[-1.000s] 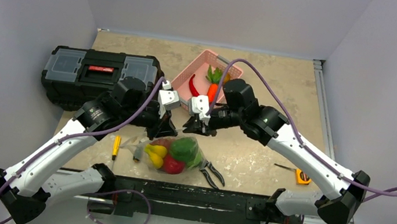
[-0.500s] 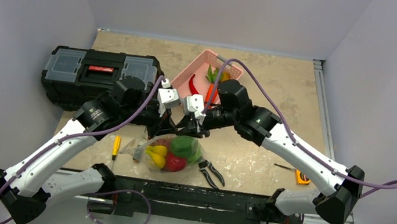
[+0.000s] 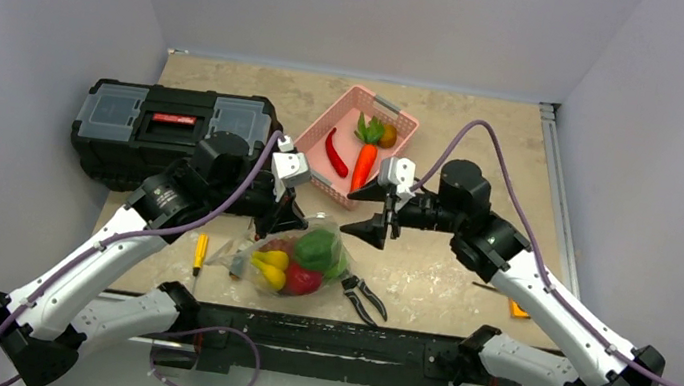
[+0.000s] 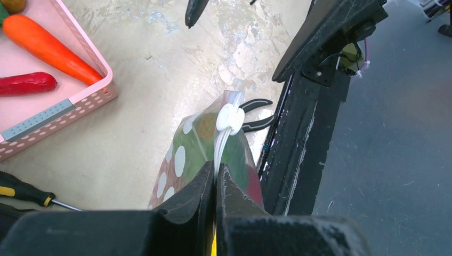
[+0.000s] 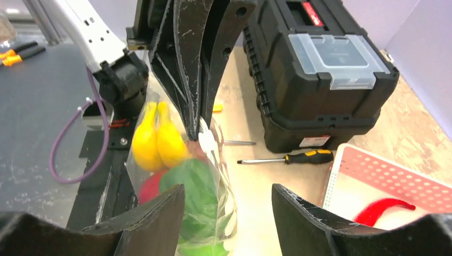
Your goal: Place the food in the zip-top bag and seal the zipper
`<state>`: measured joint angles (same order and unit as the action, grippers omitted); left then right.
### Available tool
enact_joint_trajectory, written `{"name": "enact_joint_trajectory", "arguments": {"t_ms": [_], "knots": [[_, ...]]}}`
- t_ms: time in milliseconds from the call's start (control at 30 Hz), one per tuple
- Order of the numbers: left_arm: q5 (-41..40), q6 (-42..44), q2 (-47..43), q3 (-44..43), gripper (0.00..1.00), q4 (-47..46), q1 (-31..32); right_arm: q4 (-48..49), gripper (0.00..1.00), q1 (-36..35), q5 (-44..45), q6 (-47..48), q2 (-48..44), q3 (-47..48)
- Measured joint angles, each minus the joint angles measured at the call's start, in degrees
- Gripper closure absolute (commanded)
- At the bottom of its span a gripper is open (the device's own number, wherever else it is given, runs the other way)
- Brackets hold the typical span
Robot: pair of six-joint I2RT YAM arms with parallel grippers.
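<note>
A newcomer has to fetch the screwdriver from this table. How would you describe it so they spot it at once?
Start at the black toolbox on the table's left side and come toward the near edge. The screwdriver lies there, left of the clear zip-top bag of toy food. Its yellow-and-black handle sets it apart from the black-handled pliers on the bag's right.

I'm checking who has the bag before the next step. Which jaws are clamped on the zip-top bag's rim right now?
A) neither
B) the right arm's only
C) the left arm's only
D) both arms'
C: the left arm's jaws are pinched shut on the zipper of the zip-top bag, while the right arm's jaws stand open, apart from it.
</note>
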<state>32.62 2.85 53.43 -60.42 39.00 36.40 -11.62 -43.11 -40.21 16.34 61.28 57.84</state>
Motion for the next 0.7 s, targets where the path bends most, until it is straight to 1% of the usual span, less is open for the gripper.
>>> {"name": "enact_joint_trajectory", "arguments": {"t_ms": [133,267,333,467,633,700], "knots": [[0.2,0.0,0.0,0.1,1.00,-0.3,0.0,6.8,0.54,1.1,-2.9,-4.2,-1.2,-4.0],[0.2,0.0,0.0,0.2,1.00,-0.4,0.0,11.9,0.59,1.0,-6.0,-8.0,1.9,-5.6],[0.2,0.0,0.0,0.2,1.00,-0.4,0.0,14.3,0.65,1.0,-7.5,-9.4,3.0,-6.3],[0.4,0.0,0.0,0.2,1.00,-0.4,0.0,16.7,0.75,1.0,-8.8,-10.3,3.6,-6.4],[0.8,0.0,0.0,0.2,1.00,-0.4,0.0,17.6,0.81,1.0,-8.8,-10.4,4.3,-6.5],[0.9,0.0,0.0,0.2,1.00,-0.4,0.0,18.9,0.89,1.0,-8.8,-10.5,4.3,-6.6]]}}
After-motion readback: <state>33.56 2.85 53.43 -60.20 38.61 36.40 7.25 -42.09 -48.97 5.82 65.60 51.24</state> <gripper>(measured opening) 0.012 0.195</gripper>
